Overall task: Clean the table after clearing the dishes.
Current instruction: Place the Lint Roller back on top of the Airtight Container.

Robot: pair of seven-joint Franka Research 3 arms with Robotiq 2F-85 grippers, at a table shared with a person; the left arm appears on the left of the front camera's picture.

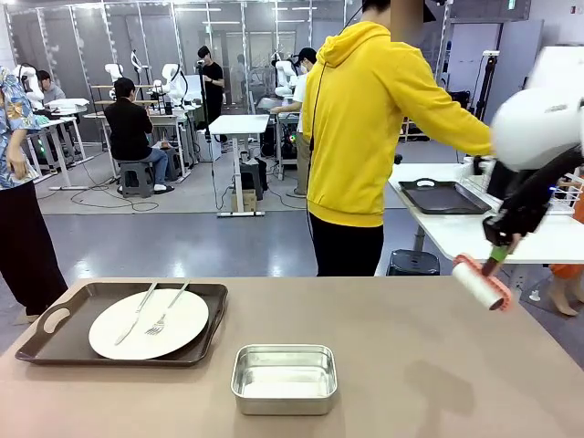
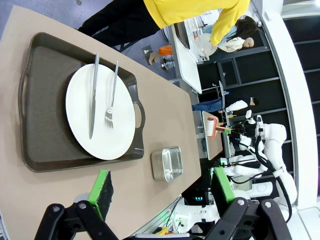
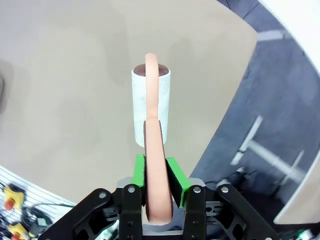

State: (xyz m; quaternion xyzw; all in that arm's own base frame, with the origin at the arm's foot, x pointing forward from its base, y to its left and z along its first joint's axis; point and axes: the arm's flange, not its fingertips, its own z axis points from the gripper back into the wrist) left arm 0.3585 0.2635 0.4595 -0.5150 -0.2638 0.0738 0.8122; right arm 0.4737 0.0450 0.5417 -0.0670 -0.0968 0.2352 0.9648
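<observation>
Counter: taupe top, bare across its right half. Not fully cleared. At 10 o'clock sits a dark handled tray carrying a white plate, with knife and fork lying on the plate. Steel pan at 6 o'clock, empty.

Right gripper is clamped on the pink handle of a lint roller. The roll hangs over the counter's 2 o'clock corner and looks clear of the surface, though contact is hard to judge. Left gripper is spread wide, holding nothing, above the near edge beside the tray.

Judgement: rolling comes next. Lower the roll until it lies flat along its whole length, not on one end. Keep pressure light and strokes straight and overlapping. Work the bare right side only, stopping well short of pan and tray until those are lifted away.
</observation>
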